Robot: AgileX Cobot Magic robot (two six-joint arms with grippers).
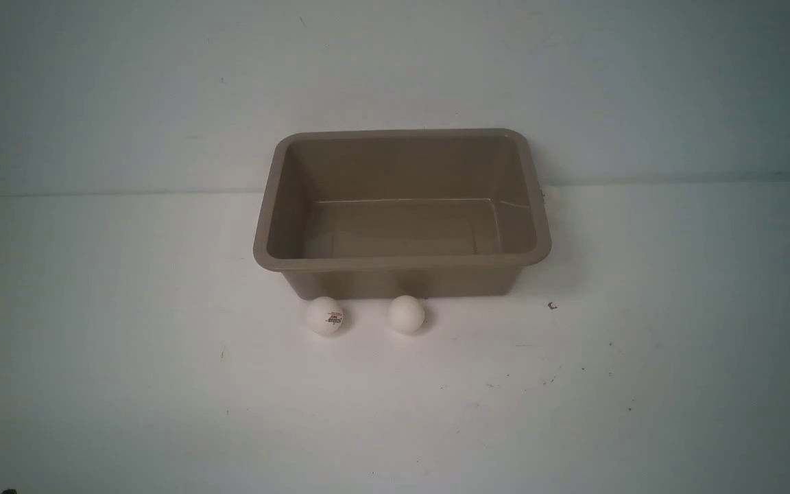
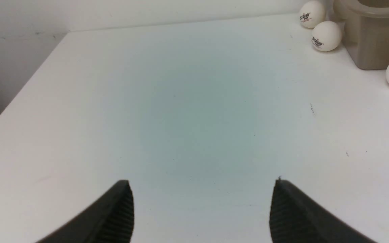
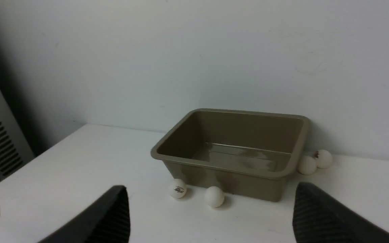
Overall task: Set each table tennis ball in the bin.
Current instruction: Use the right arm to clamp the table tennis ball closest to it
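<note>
**Q:** Up front?
**A:** A logo ball and a plain ball lie on the table, just beside the empty bin. No fingers show.
**Q:** Left wrist?
**A:** Left gripper spread, holding nothing; three balls and the bin's corner lie well ahead of its fingers.
**Q:** Right wrist?
**A:** Right gripper spread and empty too. The bin sits well beyond its fingertips, with two further balls at its end wall.
**Q:** The step?
**A:** Likely the first pick, none binned. Next, straddle one ball squarely and close gently, lest it roll.

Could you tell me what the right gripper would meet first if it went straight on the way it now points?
The plain table tennis ball by the bin's near wall is centred between the open fingers, but depth and height are unclear, so what it would meet first can't be told.
</note>
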